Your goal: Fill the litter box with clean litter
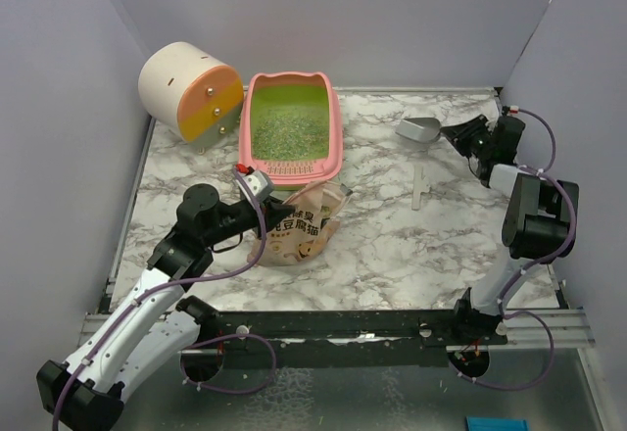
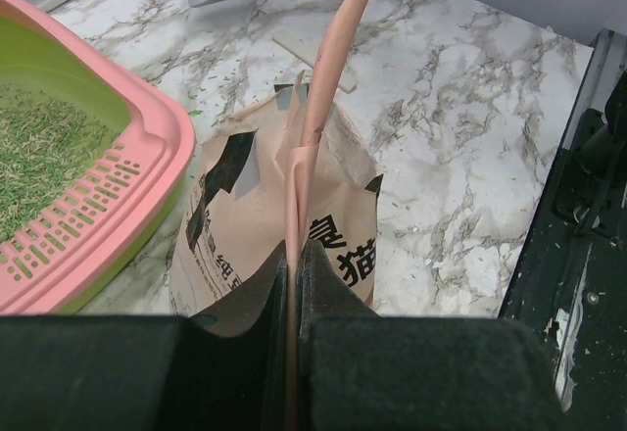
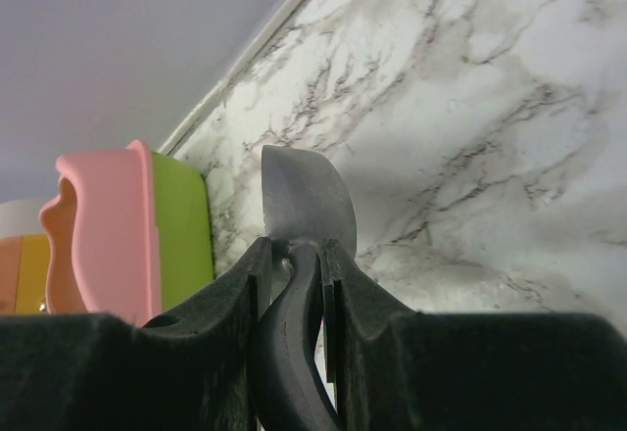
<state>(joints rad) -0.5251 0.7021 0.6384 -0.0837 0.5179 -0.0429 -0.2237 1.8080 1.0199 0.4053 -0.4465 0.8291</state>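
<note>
Pink litter box [image 1: 292, 168], clean litter [image 1: 289, 127] inside, long axis 12–6, lies just 12 o'clock of my left claw [image 1: 257, 188], clenched on pouch [image 1: 299, 227] rim; right claw [image 1: 460, 135], farther at 3, grips scoop [image 1: 419, 129] handle.

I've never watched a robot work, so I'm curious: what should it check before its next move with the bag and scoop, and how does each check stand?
1. Left gripper clamped on the pouch top edge: ok.
2. Pouch standing beside the slotted end of the litter box: ok.
3. Right gripper closed on the scoop handle: ok.
4. Clean litter covers the box floor: ok.
5. Litter inside the pouch: cannot tell.
6. Scoop empty: ok.
</note>
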